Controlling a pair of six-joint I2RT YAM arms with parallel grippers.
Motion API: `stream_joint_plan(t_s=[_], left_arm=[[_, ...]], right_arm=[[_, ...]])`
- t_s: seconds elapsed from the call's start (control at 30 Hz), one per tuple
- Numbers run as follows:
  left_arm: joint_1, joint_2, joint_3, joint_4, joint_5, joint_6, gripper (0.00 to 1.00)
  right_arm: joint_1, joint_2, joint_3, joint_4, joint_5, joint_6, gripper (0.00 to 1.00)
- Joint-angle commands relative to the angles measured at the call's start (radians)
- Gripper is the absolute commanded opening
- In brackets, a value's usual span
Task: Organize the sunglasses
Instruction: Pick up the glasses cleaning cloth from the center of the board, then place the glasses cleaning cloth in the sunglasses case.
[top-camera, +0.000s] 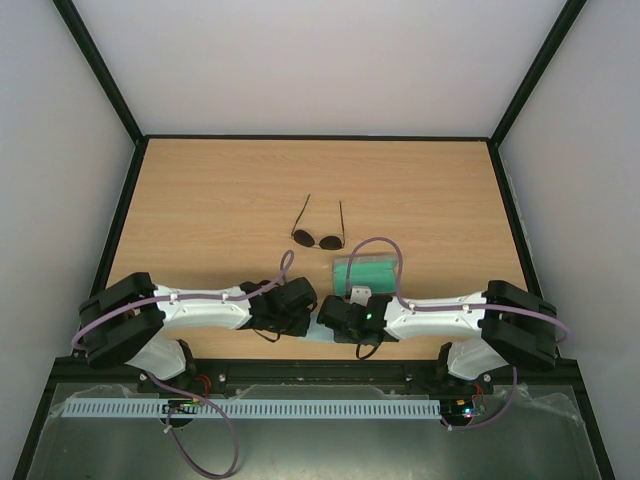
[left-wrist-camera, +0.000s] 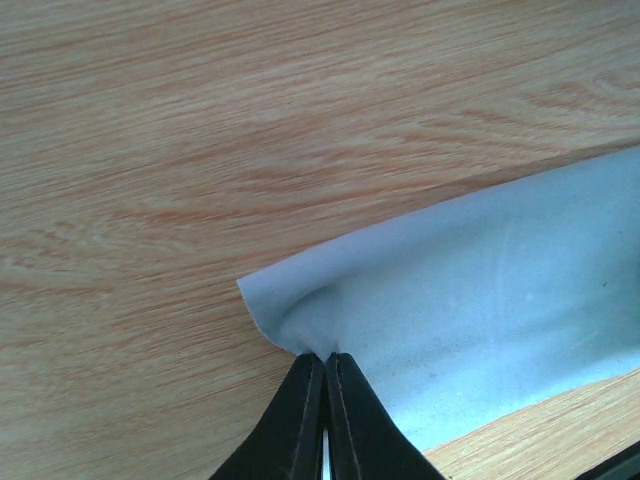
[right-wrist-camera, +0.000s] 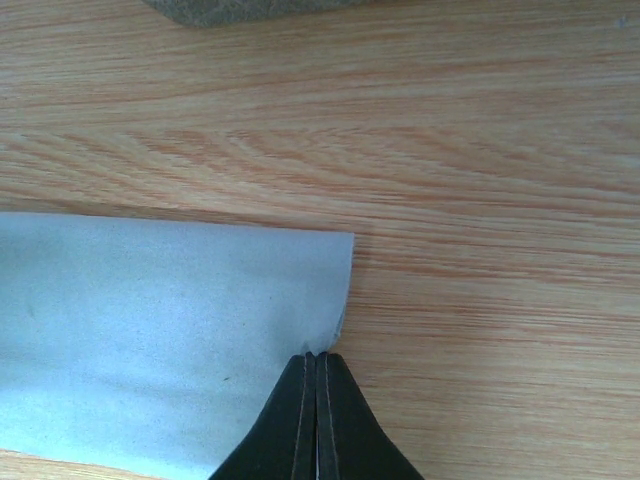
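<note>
The sunglasses (top-camera: 318, 238) lie on the wooden table (top-camera: 200, 200) near its middle, round dark lenses toward the arms and thin temples pointing away. They are beyond both grippers and do not show in either wrist view. A light blue cloth (left-wrist-camera: 480, 290) lies flat at the near edge. My left gripper (left-wrist-camera: 325, 356) is shut on its left corner, which puckers up at the fingertips. The right gripper (right-wrist-camera: 317, 354) is shut on the cloth's (right-wrist-camera: 150, 320) right corner. In the top view the left gripper (top-camera: 303, 308) and the right gripper (top-camera: 336, 314) sit close together, hiding most of the cloth.
A grey-green rectangular case (top-camera: 367, 272) lies just behind the right gripper, right of the sunglasses; its edge (right-wrist-camera: 230, 8) shows at the top of the right wrist view. Black frame rails (top-camera: 120, 220) border the table on the left, right and back.
</note>
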Motion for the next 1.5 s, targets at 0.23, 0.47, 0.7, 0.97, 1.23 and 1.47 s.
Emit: stream_joint_plan(t_s=[0.23, 0.47, 0.7, 0.97, 1.23, 1.47], left_arm=[[-0.009, -0.019, 0.098, -0.093, -0.038, 0.021, 0.02], [0.012, -0.013, 0.221, -0.129, -0.026, 0.058, 0.02], [0.048, 0.055, 0.354, -0.147, -0.021, 0.115, 0.02], [0.080, 0.201, 0.512, -0.143, -0.015, 0.172, 0.02], [0.095, 0.319, 0.572, -0.100, -0.009, 0.183, 0.02], [0.098, 0.363, 0.559, -0.071, -0.002, 0.176, 0.02]], right_arm=[[-0.004, -0.078, 0.019, -0.100, 0.037, 0.002, 0.01], [-0.012, -0.132, 0.090, -0.210, 0.093, -0.015, 0.01], [-0.139, -0.207, 0.119, -0.281, 0.102, -0.115, 0.01], [-0.363, -0.189, 0.179, -0.289, 0.063, -0.349, 0.01], [-0.508, -0.111, 0.261, -0.299, 0.037, -0.514, 0.01], [-0.562, -0.057, 0.256, -0.264, 0.029, -0.562, 0.01]])
